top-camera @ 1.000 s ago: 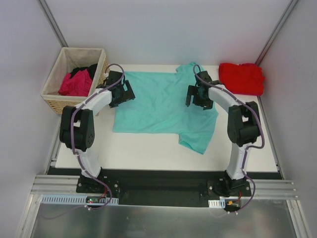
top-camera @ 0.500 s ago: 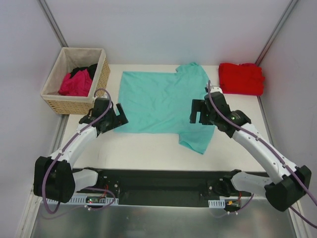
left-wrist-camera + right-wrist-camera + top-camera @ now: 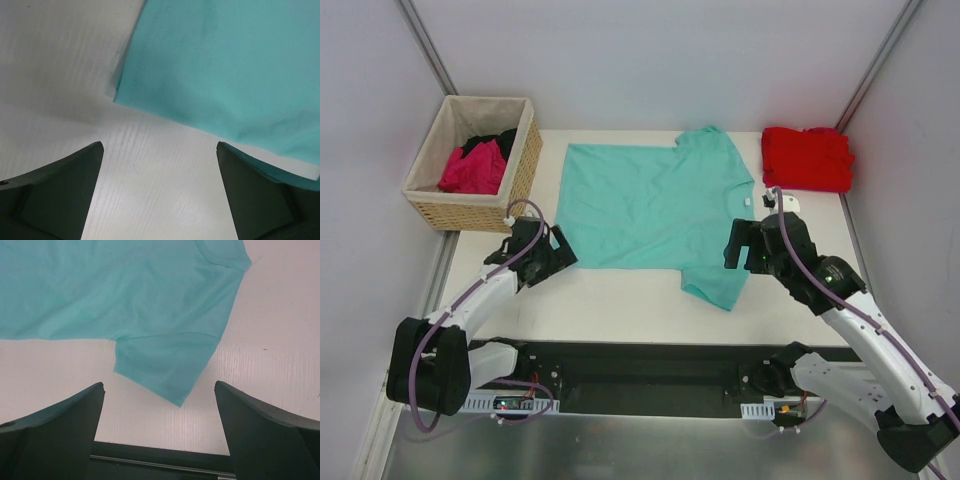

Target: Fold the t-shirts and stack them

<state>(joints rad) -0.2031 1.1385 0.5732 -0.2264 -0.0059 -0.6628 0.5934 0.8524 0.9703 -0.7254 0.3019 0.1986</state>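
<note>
A teal t-shirt [image 3: 650, 210] lies spread flat mid-table, neck to the right, one sleeve [image 3: 715, 283] pointing at the near edge. A red t-shirt [image 3: 807, 158] sits folded at the back right. My left gripper [image 3: 560, 255] is open just off the teal shirt's near left corner [image 3: 118, 96], with only bare table between its fingers [image 3: 159, 145]. My right gripper [image 3: 738, 245] is open above the shirt's near right side. Its wrist view shows the near sleeve [image 3: 165, 365] ahead of the fingers, with nothing held [image 3: 159, 385].
A woven basket [image 3: 525, 165] stands at the back left, holding a magenta shirt [image 3: 472, 170] and a black one [image 3: 495, 140]. The table's black front rail [image 3: 160, 457] runs just below the sleeve. Grey walls enclose the table on three sides.
Both arms have drawn back from the far part of the teal shirt toward the near edge, the left to its near left corner and the right to its near right side. The shirt stays flat.
</note>
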